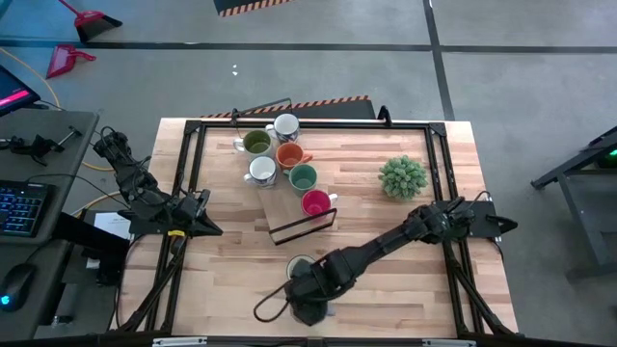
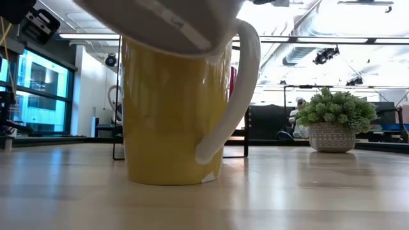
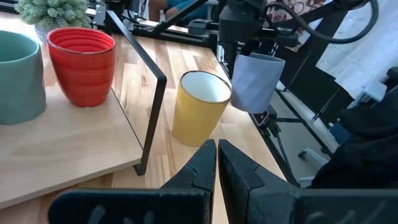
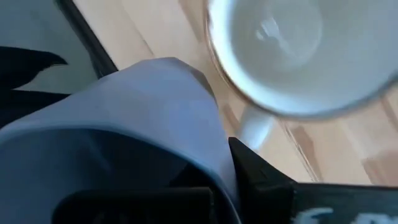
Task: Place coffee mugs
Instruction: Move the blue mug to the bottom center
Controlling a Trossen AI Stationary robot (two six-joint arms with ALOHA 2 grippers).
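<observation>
Left gripper (image 1: 214, 228) waits at the table's left edge, fingers closed on nothing, clear of the work. Mugs come next, grouped on a wooden board (image 1: 281, 206) toward the back: olive green mug (image 1: 256, 144), white mug (image 1: 285, 126), another white mug (image 1: 261, 171), orange mug (image 1: 290, 155), teal mug (image 1: 303, 177) and red mug (image 1: 314, 202), set close together, apparently as a tidy cluster. A yellow mug (image 3: 198, 107) stands upright on the bare table at the front, just off the board's near corner. The right gripper (image 1: 305, 310) hangs above and just beside it, fingers clamped on the wall of a pale blue-grey mug (image 3: 256, 81), which hangs tilted in the air, probably so it can be carried. Farthest right sits the potted plant (image 1: 402, 177)
</observation>
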